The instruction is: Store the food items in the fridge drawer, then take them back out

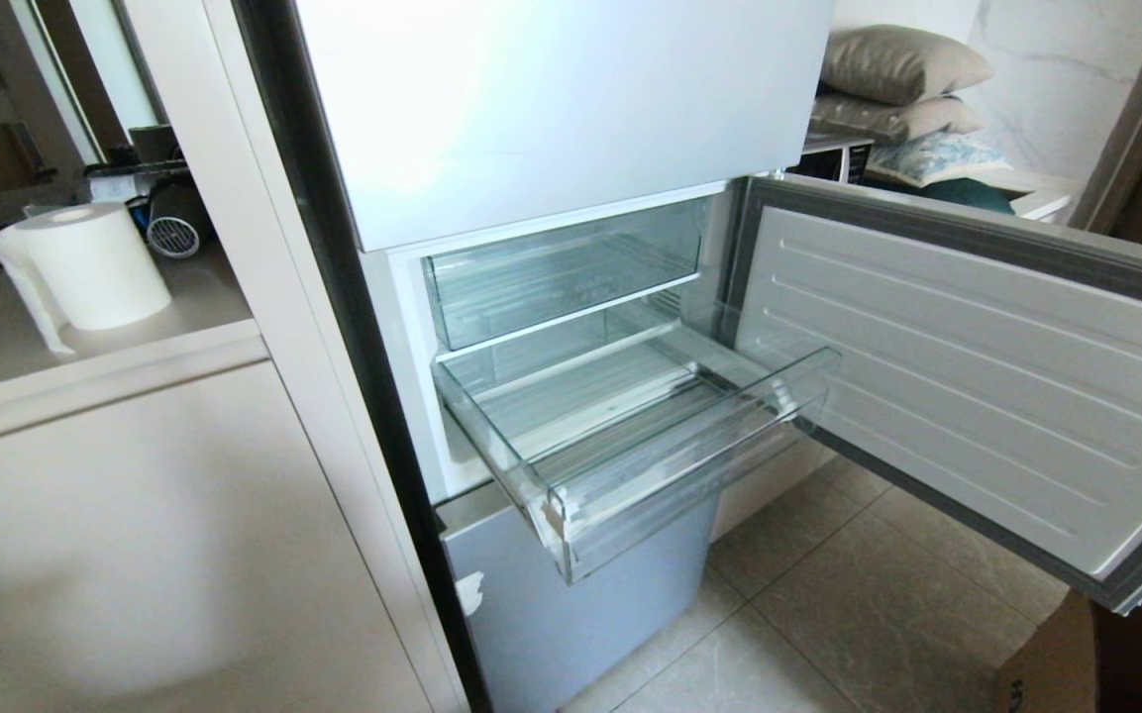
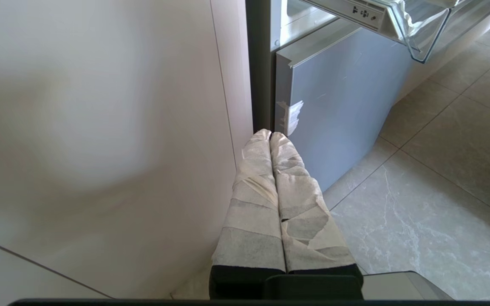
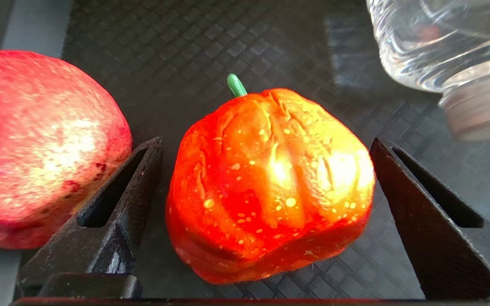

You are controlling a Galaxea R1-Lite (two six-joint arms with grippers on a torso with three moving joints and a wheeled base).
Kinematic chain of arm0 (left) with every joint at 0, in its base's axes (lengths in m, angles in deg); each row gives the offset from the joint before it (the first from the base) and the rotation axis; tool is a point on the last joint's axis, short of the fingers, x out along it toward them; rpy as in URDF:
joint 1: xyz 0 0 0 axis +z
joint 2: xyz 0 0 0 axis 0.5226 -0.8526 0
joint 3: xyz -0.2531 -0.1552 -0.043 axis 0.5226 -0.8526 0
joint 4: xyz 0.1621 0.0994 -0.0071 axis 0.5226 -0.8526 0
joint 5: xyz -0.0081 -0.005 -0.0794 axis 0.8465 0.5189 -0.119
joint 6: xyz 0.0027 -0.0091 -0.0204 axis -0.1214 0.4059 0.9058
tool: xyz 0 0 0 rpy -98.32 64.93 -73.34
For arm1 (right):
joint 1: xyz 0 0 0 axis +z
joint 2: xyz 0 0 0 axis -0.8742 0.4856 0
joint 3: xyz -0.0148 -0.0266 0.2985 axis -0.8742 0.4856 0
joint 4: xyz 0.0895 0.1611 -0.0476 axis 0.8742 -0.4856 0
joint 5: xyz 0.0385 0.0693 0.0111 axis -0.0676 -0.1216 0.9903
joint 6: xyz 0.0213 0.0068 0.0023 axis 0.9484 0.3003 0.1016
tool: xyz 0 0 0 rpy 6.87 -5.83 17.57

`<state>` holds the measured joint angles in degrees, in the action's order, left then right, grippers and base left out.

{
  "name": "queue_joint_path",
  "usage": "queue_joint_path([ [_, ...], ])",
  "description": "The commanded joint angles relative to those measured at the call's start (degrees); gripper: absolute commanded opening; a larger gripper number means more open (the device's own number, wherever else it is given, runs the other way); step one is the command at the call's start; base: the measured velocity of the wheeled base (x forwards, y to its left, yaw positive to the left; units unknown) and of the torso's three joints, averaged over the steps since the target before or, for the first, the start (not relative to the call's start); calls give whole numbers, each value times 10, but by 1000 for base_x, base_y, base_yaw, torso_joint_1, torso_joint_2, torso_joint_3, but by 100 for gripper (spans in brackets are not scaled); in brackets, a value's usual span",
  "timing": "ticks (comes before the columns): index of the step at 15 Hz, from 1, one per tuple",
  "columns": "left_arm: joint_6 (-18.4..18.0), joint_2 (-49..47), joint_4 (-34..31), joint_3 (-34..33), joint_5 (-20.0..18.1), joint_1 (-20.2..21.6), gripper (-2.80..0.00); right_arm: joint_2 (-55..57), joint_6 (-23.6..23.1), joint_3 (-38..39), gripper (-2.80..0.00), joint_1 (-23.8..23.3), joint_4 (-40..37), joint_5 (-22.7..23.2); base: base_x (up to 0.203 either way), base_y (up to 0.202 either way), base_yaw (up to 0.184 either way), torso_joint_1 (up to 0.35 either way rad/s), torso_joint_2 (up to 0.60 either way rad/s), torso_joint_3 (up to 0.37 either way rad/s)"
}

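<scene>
Black checkered mat [image 3: 211, 46] under right gripper [image 3: 266, 212]: jaws spread wide, empty, straddling orange-red fruit [image 3: 270, 182] without touching; close squarely on its flanks, clear of the red fruit [image 3: 36, 144] alongside, then carry to the pulled-out fridge drawer [image 1: 630, 436].

Bright daylight throughout; glare whitens the pale blue-silver fridge front [image 1: 551, 89]; hot highlights on the glossy orange-red fruit [image 3: 270, 182]; soft shadow blurs the beige cabinet panel [image 2: 92, 127].

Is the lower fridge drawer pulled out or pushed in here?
Pulled out: the lower drawer juts well past the upper bin, nothing visible inside.
</scene>
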<state>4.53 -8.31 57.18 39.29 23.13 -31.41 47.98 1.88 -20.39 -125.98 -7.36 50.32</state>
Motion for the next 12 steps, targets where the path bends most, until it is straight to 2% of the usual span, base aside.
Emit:
queue_joint_path([
  [1,0,0,-1,0,0,0,-280,1,1,-2,0,1,3,2,0,0,0,0,0,0],
  [6,0,0,-1,0,0,0,-280,-25,5,5,0,-1,-45,6,0,0,0,0,0,0],
  [12,0,0,-1,0,0,0,-280,-13,7,-1,0,-4,-42,6,0,0,0,0,0,0],
])
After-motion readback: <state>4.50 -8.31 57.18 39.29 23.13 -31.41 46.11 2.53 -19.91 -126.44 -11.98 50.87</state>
